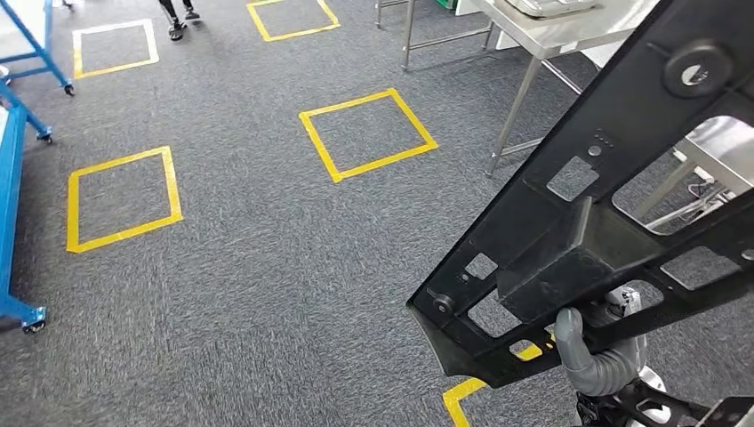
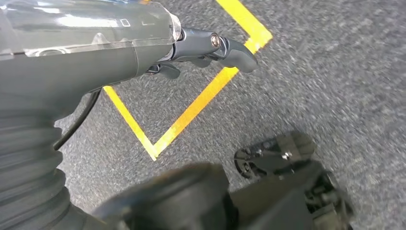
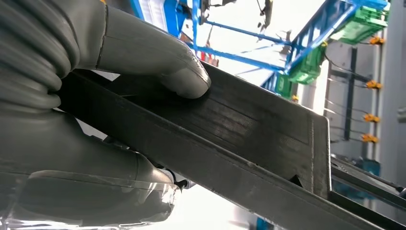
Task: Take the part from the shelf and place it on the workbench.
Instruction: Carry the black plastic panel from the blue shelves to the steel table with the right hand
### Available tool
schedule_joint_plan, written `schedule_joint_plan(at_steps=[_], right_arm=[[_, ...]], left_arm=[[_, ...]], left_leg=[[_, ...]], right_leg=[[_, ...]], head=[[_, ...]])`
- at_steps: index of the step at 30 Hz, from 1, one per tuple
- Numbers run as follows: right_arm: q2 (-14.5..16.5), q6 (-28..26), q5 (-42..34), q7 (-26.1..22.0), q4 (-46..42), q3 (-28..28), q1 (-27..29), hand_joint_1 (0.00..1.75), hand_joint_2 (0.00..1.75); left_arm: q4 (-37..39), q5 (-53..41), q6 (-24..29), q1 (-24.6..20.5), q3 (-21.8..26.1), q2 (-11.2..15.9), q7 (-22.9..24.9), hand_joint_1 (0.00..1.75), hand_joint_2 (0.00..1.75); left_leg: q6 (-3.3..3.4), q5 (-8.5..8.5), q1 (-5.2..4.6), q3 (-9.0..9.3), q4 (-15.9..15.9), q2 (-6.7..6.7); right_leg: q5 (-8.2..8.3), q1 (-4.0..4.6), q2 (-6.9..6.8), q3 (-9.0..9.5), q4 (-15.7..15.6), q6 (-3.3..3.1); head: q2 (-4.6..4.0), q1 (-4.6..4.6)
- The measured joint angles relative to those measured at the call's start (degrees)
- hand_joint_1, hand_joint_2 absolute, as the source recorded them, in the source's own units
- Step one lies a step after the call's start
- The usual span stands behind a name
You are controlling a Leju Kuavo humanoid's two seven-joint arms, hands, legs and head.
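Note:
The part (image 1: 613,205) is a large black frame with cut-out windows, carried tilted across the right of the head view above the carpet. My right hand (image 1: 594,354) grips it from below. In the right wrist view the thick grey thumb (image 3: 158,62) presses on the part's flat black bar (image 3: 249,143) while the fingers wrap its other side. My left hand (image 2: 210,48) hangs over the carpet, holding nothing, with its fingers loosely curled. A steel workbench (image 1: 569,27) stands at the back right.
Yellow tape squares (image 1: 366,133) mark the grey carpet; another lies at left (image 1: 123,197). Blue frames on castors (image 1: 18,178) stand along the left edge. A person's feet (image 1: 178,20) show at the top. Steel table legs (image 1: 516,107) reach the floor near the part.

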Motion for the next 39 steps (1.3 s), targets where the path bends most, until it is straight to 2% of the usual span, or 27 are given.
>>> schedule_joint_plan(at_steps=[1, 3, 6, 8, 10, 12, 13, 14, 15, 16, 17, 19, 20, 21, 22, 24, 26, 27, 28, 29, 30, 32, 33, 34, 35, 37, 39], right_arm=[[0.0, 0.1, 0.0, 0.2, -0.4, 0.0, 0.1, 1.75, 1.75], [0.0, 0.2, -0.1, 0.8, -0.9, -0.2, 0.4, 1.75, 1.75], [0.0, 0.3, -0.1, 1.1, -1.1, -0.3, 0.5, 1.75, 1.75], [0.0, 0.3, -0.1, 1.1, -1.2, -0.3, 0.6, 1.75, 1.75], [0.0, 0.4, 0.0, 1.3, -1.5, -0.3, 0.7, 1.75, 1.75], [0.1, 0.6, 1.2, 2.1, -2.1, -0.3, 1.6, 1.75, 1.75], [0.2, 0.7, 2.0, 2.4, -2.5, -0.3, 2.2, 1.75, 1.75], [0.3, 0.9, 2.8, 2.6, -2.8, -0.3, 2.9, 1.75, 1.75], [0.4, 1.0, 3.0, 2.7, -3.0, -0.3, 3.3, 1.75, 1.75], [0.5, 1.0, 3.0, 2.7, -3.2, -0.3, 3.6, 1.75, 1.75], [0.5, 1.1, 3.0, 2.7, -3.3, -0.3, 3.8, 1.75, 1.75], [0.6, 1.1, 3.1, 2.6, -3.5, -0.3, 4.2, 1.75, 1.75], [0.6, 1.1, 3.1, 2.6, -3.6, -0.3, 4.5, 1.75, 1.75], [0.6, 1.1, 3.2, 2.6, -3.7, -0.3, 5.0, 1.75, 1.75], [0.7, 1.1, 3.3, 2.5, -3.7, -0.3, 5.5, 1.75, 1.75], [0.7, 1.3, 3.5, 2.3, -3.8, -0.3, 6.0, 1.75, 1.75], [0.8, 1.9, 3.4, 2.0, -3.4, -0.2, 5.6, 1.75, 1.75], [0.8, 2.2, 3.4, 1.9, -3.1, -0.2, 5.4, 1.75, 1.75], [0.8, 2.4, 3.4, 1.9, -2.7, -0.2, 5.1, 1.75, 1.75], [0.8, 2.5, 3.3, 1.9, -2.3, -0.2, 5.0, 1.75, 1.75], [0.8, 2.5, 3.3, 1.9, -2.0, -0.2, 4.9, 1.75, 1.75], [0.8, 2.4, 3.2, 1.8, -1.7, -0.2, 4.7, 1.75, 1.75], [0.8, 2.3, 3.2, 1.8, -1.6, -0.2, 4.6, 1.75, 1.75], [0.8, 2.3, 3.1, 1.6, -1.6, -0.2, 4.6, 1.75, 1.75], [0.8, 2.2, 3.2, 1.6, -1.6, -0.2, 4.7, 1.75, 1.75], [0.8, 2.2, 3.4, 1.5, -1.7, -0.2, 4.8, 1.75, 1.75], [0.8, 2.2, 3.7, 1.6, -1.9, -0.2, 4.7, 1.75, 1.75]], left_arm=[[0.0, 0.0, 0.0, 0.0, 0.0, -0.1, 0.0, 0.00, 1.75], [0.0, 0.2, 0.0, -0.1, 0.0, -0.2, 0.1, 0.00, 1.75], [0.0, 0.3, 0.0, -0.2, 0.0, -0.3, 0.1, 0.00, 1.75], [0.0, 0.3, 0.1, -0.2, 0.0, -0.3, 0.2, 0.00, 1.75], [0.0, 0.4, 0.1, -0.2, 0.0, -0.3, 0.3, 0.00, 1.75], [0.0, 0.5, -0.5, -0.2, 0.0, -0.3, 1.2, 0.00, 1.75], [0.0, 0.5, -0.8, -0.2, 0.0, -0.3, 1.7, 0.00, 1.75], [0.0, 0.4, -1.2, -0.3, 0.1, -0.3, 2.3, 0.00, 1.75], [0.0, 0.3, -1.4, -0.3, 0.1, -0.3, 2.6, 0.00, 1.75], [0.0, 0.2, -1.4, -0.2, 0.1, -0.3, 2.8, 0.00, 1.75], [0.0, 0.1, -1.5, 0.0, 0.1, -0.3, 2.9, 0.00, 1.75], [0.0, 0.0, -1.6, 0.2, 0.1, -0.4, 3.2, 0.00, 1.75], [0.0, 0.0, -1.7, 0.3, 0.1, -0.4, 3.2, 0.00, 1.75], [0.0, 0.0, -1.8, 0.2, 0.1, -0.5, 3.1, 0.00, 1.75], [0.0, 0.0, -1.9, 0.2, 0.1, -0.6, 3.0, 0.00, 1.75], [0.0, 0.2, -1.6, 0.2, 0.1, -0.9, 2.2, 0.00, 1.75], [0.0, 0.5, -0.8, 0.5, 0.1, -1.1, 1.4, 0.00, 1.75], [0.0, 0.8, -0.5, 0.6, 0.1, -1.2, 1.1, 0.00, 1.75], [0.0, 0.9, -0.2, 0.7, 0.1, -1.3, 1.0, 0.00, 1.75], [0.0, 1.0, 0.0, 0.7, 0.1, -1.3, 1.0, 0.00, 1.75], [0.0, 1.0, 0.0, 0.7, 0.1, -1.3, 1.0, 0.00, 1.75], [0.0, 1.0, 0.1, 0.7, 0.2, -1.4, 1.0, 0.00, 1.75], [0.0, 1.0, 0.0, 0.7, 0.2, -1.5, 1.1, 0.00, 1.75], [0.0, 1.0, -0.1, 0.7, 0.2, -1.5, 1.4, 0.00, 1.75], [0.0, 1.0, -0.2, 0.6, 0.2, -1.5, 1.7, 0.00, 1.75], [0.0, 1.0, -0.3, 0.3, 0.2, -1.5, 2.2, 0.00, 1.75], [0.0, 1.1, -0.4, 0.2, 0.3, -1.6, 2.5, 0.00, 1.75]], left_leg=[[-0.27, -0.19, -0.14, 0.14, 0.0, 0.46], [-0.72, -0.47, -0.23, 0.43, -0.1, 1.45], [-1.05, -0.69, -0.32, 0.76, -0.2, 2.18], [-1.21, -0.82, -0.30, 0.75, -0.1, 2.02], [-1.51, -1.59, -0.10, 0.46, 0.9, 0.40], [-1.87, -5.67, 0.17, -3.83, 10.0, -2.55], [-1.95, -7.04, 0.24, -5.91, 14.2, -3.56], [-1.95, -7.32, 0.31, -7.22, 16.7, -4.09], [-1.82, -5.29, 0.36, -6.23, 14.3, -4.32], [-1.65, -2.82, 0.42, -4.45, 10.2, -5.02], [-1.44, -1.01, 0.51, -2.76, 6.1, -6.29], [-1.08, 0.27, 0.61, -0.91, 1.3, -8.28], [-0.84, 0.02, 0.55, -0.75, 0.8, -8.54], [-0.54, 0.06, 0.53, -0.66, 0.5, -8.10], [-0.17, 0.26, 0.53, -0.52, 0.2, -7.51], [0.61, 0.68, 0.69, -0.22, -0.5, -6.08], [0.99, 0.76, 0.57, -0.19, -0.7, -4.48], [1.02, 0.71, 0.47, -0.23, -0.7, -3.67], [1.02, 0.62, 0.41, -0.22, -0.7, -2.88], [0.99, 0.50, 0.38, -0.15, -0.7, -2.14], [0.90, 0.36, 0.38, 0.01, -0.7, -1.48], [0.52, -0.05, 0.25, 0.52, -0.7, -0.37], [0.25, -0.27, 0.09, 0.73, -0.6, 0.06], [-0.04, -0.47, -0.06, 0.89, -0.6, 0.49], [-0.30, -0.63, -0.19, 1.01, -0.6, 0.96], [-0.83, -1.03, -0.20, 1.26, -0.5, 1.75], [-1.34, -2.75, 0.00, 0.47, 1.9, -0.07]], right_leg=[[-0.04, 0.26, -0.38, 0.46, -1.1, -0.43], [-0.07, 0.46, 0.81, 0.30, -1.1, -1.04], [-0.03, 0.38, 1.56, 0.34, -1.4, -1.41], [0.06, 0.13, 1.73, 0.46, -1.5, -1.55], [0.19, -0.14, 2.17, 0.68, -1.7, -1.84], [0.19, -0.11, 3.65, 0.82, -1.8, -2.31], [0.16, -0.08, 4.61, 0.89, -1.7, -2.50], [0.13, -0.02, 5.70, 1.01, -1.7, -2.58], [0.10, -0.01, 6.56, 1.18, -1.7, -2.53], [0.04, -0.04, 7.37, 1.31, -1.7, -2.44], [0.00, 0.00, 8.18, 1.32, -1.5, -2.25], [0.10, -0.08, 9.58, 0.86, -1.3, -1.62], [0.26, -0.19, 10.19, 0.57, -1.3, -1.19], [0.43, -0.28, 10.78, 0.35, -1.4, -0.76], [0.40, -0.34, 10.70, 0.24, -1.3, -0.42], [-1.36, -0.18, 8.24, -1.11, 1.5, 0.04], [-5.05, -0.24, 4.99, -4.63, 8.6, 0.34], [-6.48, -0.37, 4.29, -6.48, 12.3, 0.51], [-7.03, -0.52, 3.94, -7.65, 14.7, 0.66], [-6.44, -0.64, 3.72, -7.66, 14.8, 0.75], [-4.87, -0.70, 3.43, -6.40, 12.6, 0.78], [-1.31, -0.44, 1.36, -1.75, 4.2, 0.49], [-0.35, -0.21, 0.37, 0.03, 0.9, 0.17], [-0.07, 0.05, -0.36, 0.99, -1.0, -0.15], [-0.32, 0.30, -0.40, 1.09, -1.5, -0.44], [-0.20, 0.19, 0.92, 0.98, -1.7, -0.99], [-0.02, -0.20, 2.15, 1.13, -2.0, -1.67]], head=[[0.00, -0.01], [0.00, -0.01], [0.00, -0.01], [0.00, -0.01], [0.00, -0.01], [0.00, -0.01], [0.00, -0.01], [0.00, -0.01], [0.00, -0.01], [0.00, -0.01], [0.00, -0.01], [0.00, -0.01], [0.00, -0.01], [0.00, -0.01], [0.00, 0.00], [0.00, 0.01], [0.00, 0.01], [0.00, 0.01], [0.00, 0.01], [0.00, 0.01], [0.00, 0.01], [0.00, 0.01], [0.00, 0.01], [0.00, 0.00], [0.00, 0.00], [0.00, -0.01], [0.00, -0.01]])
